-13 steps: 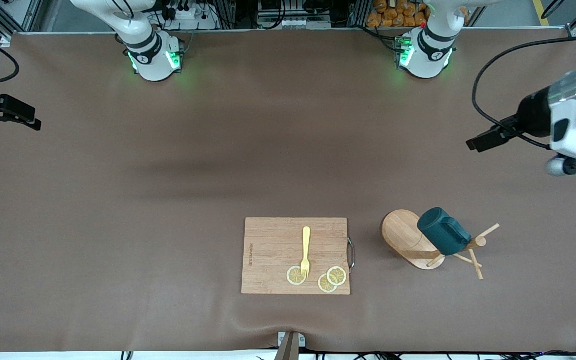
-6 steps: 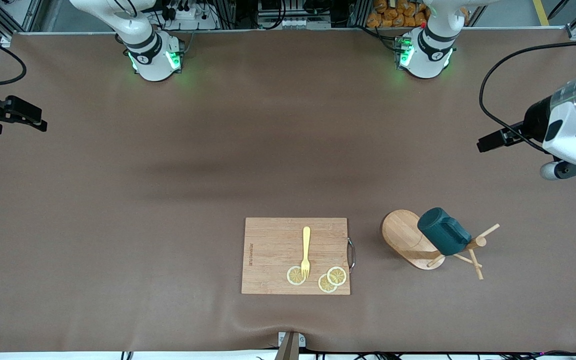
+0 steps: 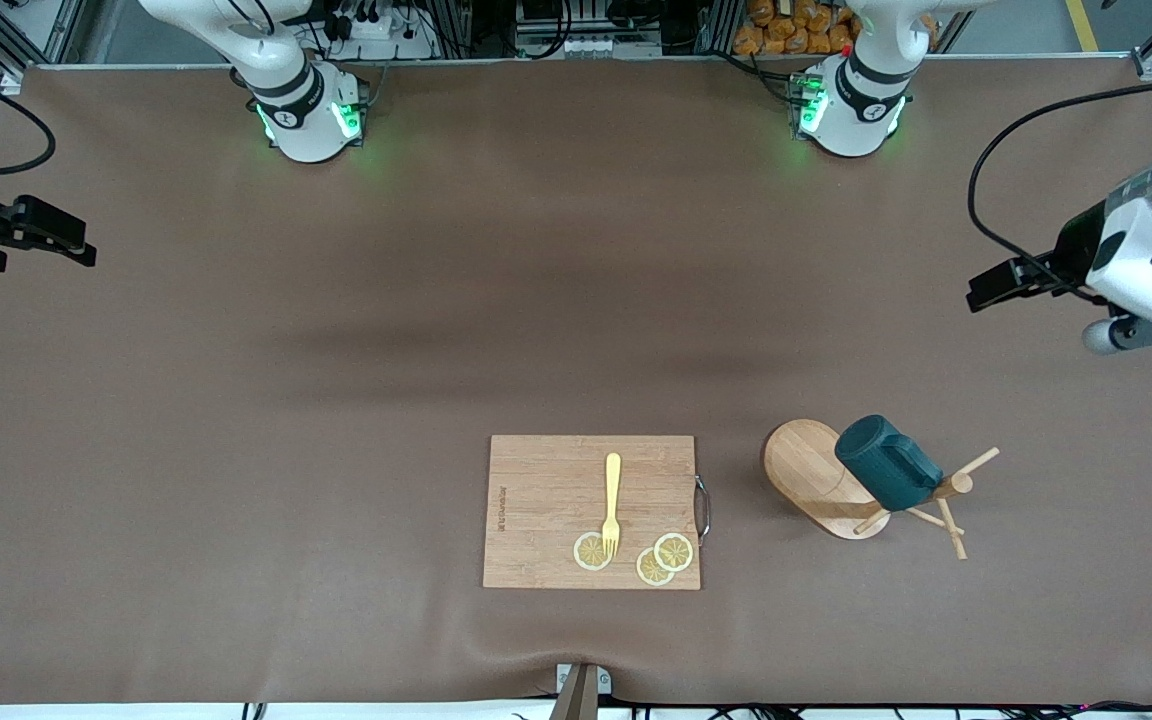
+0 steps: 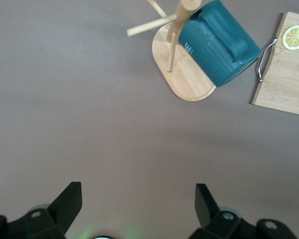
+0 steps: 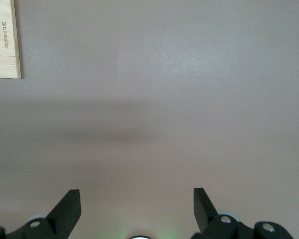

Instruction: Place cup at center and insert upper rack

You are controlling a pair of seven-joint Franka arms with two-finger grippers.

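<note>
Since before, left end effector (image 4: 138,204) drifted tableward-edge (wide open, empty); right end effector (image 5: 137,204) waits, likewise.

Showing one line of small burnt-in lettering along the short edge of the rectangular light bamboo cutting board (image 3: 591,511), toward the right arm's end of the desk; running lengthwise along that edge, too small to be read in the front view. Appearing again in the right wrist view on the visible corner of the board (image 5: 4,39), the letters blurred and not legible. Carrying no other readable text, label or number.
</note>
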